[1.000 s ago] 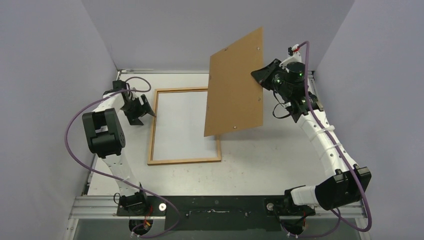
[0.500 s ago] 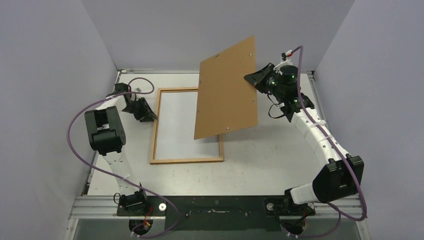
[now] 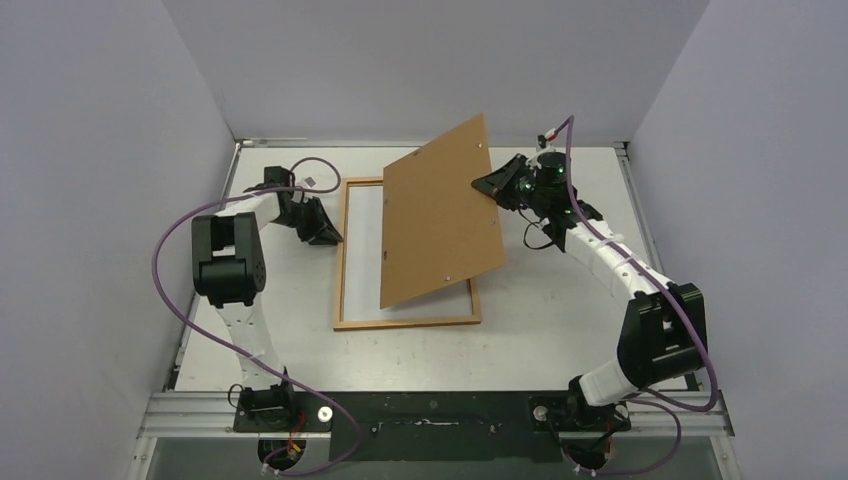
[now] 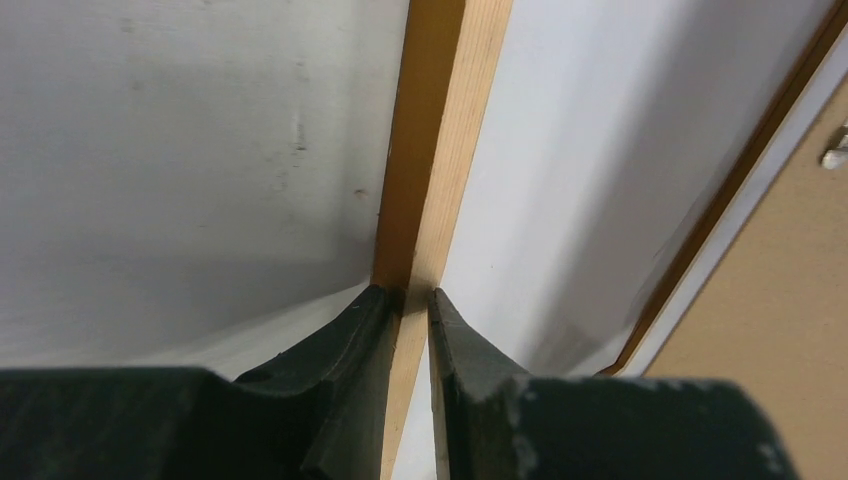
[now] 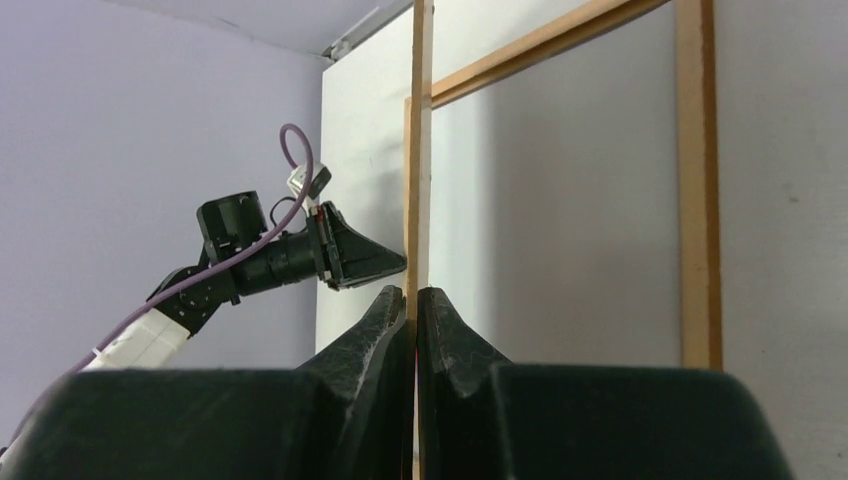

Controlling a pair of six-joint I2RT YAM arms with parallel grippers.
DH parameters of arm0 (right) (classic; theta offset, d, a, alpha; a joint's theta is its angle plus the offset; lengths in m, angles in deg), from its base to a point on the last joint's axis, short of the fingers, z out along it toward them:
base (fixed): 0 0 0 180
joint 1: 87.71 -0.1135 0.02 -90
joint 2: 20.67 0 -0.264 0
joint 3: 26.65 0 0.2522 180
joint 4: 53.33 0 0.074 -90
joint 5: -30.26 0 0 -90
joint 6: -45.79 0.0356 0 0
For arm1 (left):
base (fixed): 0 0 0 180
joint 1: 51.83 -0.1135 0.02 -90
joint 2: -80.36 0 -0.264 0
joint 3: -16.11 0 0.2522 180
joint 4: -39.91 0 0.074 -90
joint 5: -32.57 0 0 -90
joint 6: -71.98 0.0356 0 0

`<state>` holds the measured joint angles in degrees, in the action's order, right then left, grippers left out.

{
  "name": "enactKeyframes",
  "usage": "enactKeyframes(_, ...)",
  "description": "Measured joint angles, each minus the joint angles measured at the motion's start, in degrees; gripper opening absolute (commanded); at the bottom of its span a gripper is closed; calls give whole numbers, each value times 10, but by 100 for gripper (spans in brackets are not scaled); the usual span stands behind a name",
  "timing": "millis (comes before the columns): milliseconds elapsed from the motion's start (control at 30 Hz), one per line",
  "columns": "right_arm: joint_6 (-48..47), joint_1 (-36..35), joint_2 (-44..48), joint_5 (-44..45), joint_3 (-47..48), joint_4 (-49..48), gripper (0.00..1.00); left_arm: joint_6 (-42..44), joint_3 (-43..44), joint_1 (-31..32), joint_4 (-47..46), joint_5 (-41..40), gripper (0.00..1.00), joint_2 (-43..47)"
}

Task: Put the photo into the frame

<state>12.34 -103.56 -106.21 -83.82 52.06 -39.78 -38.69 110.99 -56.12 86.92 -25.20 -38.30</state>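
Shifted rightward across the tabletop [image 3: 560, 320] since a second ago: frame [image 3: 405, 322], lying flat. Fibreboard backing panel [image 3: 435, 225], now lower, tilted above the frame's right side. Photo [image 3: 362, 240], white side up, inside the frame. Left gripper [image 3: 336, 238] clenched on the frame's left rail, seen from the left wrist. Right gripper [image 3: 482, 186] clamped on the panel, edge-on in its wrist view.
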Motion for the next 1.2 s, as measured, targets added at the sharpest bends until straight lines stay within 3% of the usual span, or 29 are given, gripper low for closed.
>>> enactKeyframes(767,49,-49,-143,-23,-48,-189,0,-15,-16,11,-11,24,23,0)
enactKeyframes(1200,78,-52,-170,-32,-72,-271,0,-27,-28,4,-28,38,24,0)
